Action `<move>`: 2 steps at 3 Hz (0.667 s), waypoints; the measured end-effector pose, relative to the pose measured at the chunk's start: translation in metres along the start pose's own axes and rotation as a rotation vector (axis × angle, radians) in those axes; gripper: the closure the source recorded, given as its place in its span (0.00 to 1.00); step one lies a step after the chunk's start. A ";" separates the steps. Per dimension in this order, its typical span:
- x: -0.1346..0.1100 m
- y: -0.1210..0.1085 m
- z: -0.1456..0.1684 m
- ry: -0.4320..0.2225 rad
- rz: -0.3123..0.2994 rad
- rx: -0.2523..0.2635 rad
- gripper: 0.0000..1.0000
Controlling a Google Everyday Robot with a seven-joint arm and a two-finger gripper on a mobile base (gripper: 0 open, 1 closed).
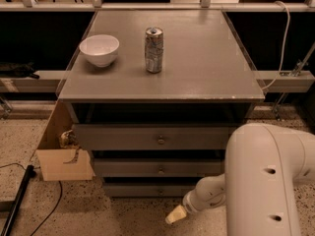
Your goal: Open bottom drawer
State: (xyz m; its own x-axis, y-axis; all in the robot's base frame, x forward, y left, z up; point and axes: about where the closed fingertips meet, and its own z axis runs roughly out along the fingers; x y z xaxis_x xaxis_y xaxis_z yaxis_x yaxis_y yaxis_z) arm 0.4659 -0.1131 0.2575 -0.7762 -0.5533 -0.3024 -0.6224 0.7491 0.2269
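One gripper (175,215) near bottom drawer (142,190) (apparently closed), bowl (99,49), can (154,49) on cabinet (206,73)

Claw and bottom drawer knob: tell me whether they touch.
Apart. The camera view shows the claw low over the floor, below and right of the bottom drawer, with speckled floor visible between it and the knob.

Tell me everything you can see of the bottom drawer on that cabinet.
The bottom drawer is a flat grey front, seemingly painted wood, slimmest of three, with a small round metal knob at centre. It looks shut, low near the floor, one end hidden behind the arm. The end effector hangs just below the knob, not touching it.
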 end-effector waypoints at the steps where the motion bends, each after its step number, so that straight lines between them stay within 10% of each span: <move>1: -0.004 -0.003 0.003 -0.018 0.000 0.013 0.00; 2: -0.001 0.001 0.009 -0.015 -0.009 0.012 0.00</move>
State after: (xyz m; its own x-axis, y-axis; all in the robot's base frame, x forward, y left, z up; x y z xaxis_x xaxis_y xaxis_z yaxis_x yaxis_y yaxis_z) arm 0.4673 -0.1085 0.2496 -0.7687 -0.5550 -0.3180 -0.6283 0.7482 0.2132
